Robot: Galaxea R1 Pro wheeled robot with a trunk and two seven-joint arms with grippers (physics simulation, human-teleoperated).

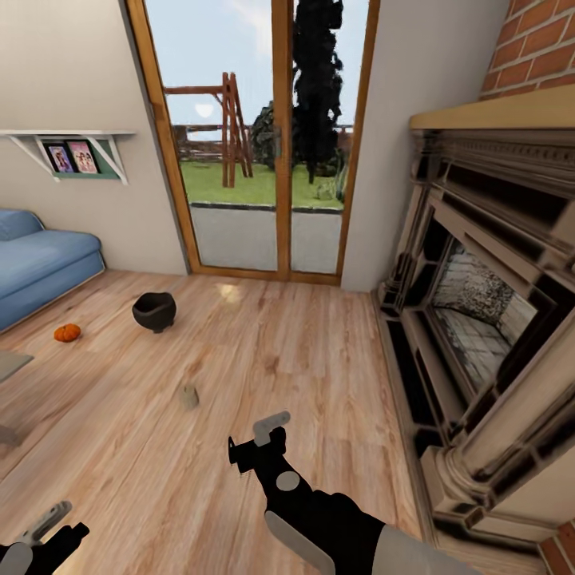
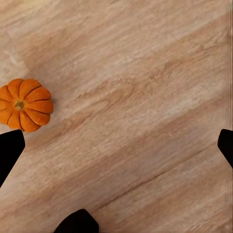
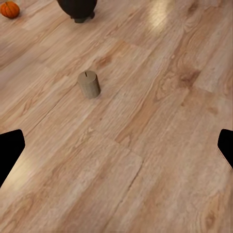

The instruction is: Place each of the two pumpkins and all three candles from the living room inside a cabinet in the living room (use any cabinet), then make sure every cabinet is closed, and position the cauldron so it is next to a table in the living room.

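On the wooden floor, the black cauldron [image 1: 153, 310] stands upright near the glass door. An orange pumpkin [image 1: 67, 332] lies to its left, close to the sofa. One beige candle [image 1: 188, 396] stands between the cauldron and my right gripper [image 1: 254, 439]. The right wrist view shows that gripper [image 3: 116, 145] open and empty, with the candle [image 3: 89, 84] ahead, the cauldron [image 3: 77, 8] beyond it and a pumpkin [image 3: 9, 9] far off. My left gripper [image 1: 48, 523] hangs low and open [image 2: 116, 145] above bare floor, with a pumpkin [image 2: 24, 104] beside one fingertip. The cabinet is out of view.
A blue sofa [image 1: 40, 263] fills the left side, and a grey table corner [image 1: 9, 365] shows below it. A large stone fireplace [image 1: 479, 319] runs along the right. The glass door [image 1: 263, 160] is straight ahead, and a wall shelf with photos [image 1: 72, 156] hangs at the left.
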